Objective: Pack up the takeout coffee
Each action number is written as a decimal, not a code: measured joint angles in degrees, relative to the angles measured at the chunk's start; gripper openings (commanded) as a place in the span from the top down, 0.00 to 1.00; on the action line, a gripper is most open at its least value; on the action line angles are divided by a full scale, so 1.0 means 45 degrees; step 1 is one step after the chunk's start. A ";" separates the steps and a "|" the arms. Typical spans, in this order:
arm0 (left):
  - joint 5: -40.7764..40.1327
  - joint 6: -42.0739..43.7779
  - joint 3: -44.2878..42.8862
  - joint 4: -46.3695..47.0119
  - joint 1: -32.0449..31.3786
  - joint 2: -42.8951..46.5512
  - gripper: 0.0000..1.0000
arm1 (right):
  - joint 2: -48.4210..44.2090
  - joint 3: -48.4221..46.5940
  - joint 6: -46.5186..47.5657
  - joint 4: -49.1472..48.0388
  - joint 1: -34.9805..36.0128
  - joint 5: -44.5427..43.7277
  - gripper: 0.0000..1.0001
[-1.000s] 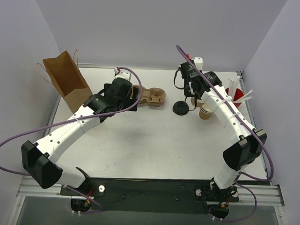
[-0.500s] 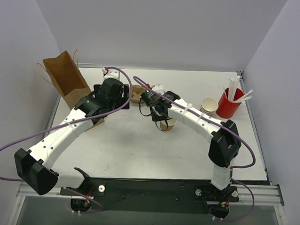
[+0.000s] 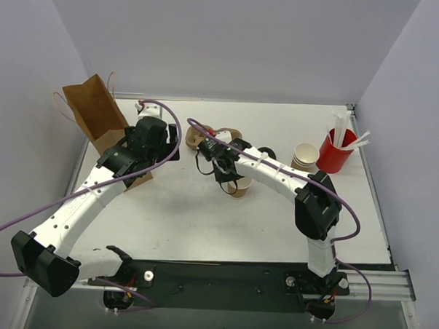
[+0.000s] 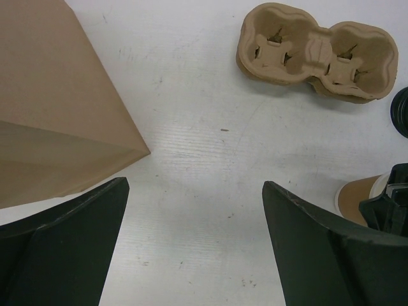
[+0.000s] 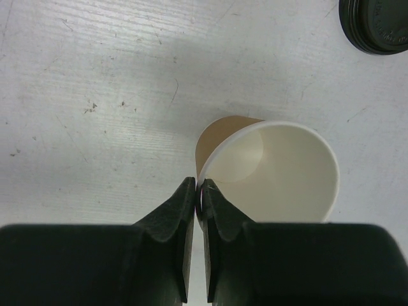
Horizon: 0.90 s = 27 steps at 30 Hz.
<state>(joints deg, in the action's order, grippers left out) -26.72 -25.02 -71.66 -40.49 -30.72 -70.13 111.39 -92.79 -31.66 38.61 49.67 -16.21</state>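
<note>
I read the right pincer [image 5: 198, 188] clamped on the open cup's [image 5: 280, 172] rim. The lid [image 5: 376, 25] lies apart on the desk [image 5: 95, 76]. The left pincer [image 4: 194, 186] stands wide beside the bag [image 4: 51, 108].

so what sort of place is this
Probably a lab mock-up of a takeout coffee counter: a pulp cup carrier, a brown paper bag and a red cup of white sticks.

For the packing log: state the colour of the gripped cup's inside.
White; the cup is brown outside. Best in the right wrist view.
</note>
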 measured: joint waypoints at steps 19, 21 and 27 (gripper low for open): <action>0.0510 0.0049 0.0316 0.0238 0.0418 0.0175 0.03 | -0.1132 -0.0238 0.0277 0.0335 0.0355 -0.0476 0.48; 0.0699 0.0058 0.0452 0.0287 0.0471 0.0180 0.03 | -0.1797 -0.0418 0.0466 0.0379 0.0175 -0.0670 0.47; 0.1331 0.0160 0.0855 0.0568 0.0597 0.0189 0.03 | -0.3138 -0.0865 0.1268 -0.0019 -0.2181 -0.1287 0.41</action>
<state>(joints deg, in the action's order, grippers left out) -20.73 -24.29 -67.81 -37.93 -28.03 -69.28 97.27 -96.68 -25.96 38.52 39.86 -22.00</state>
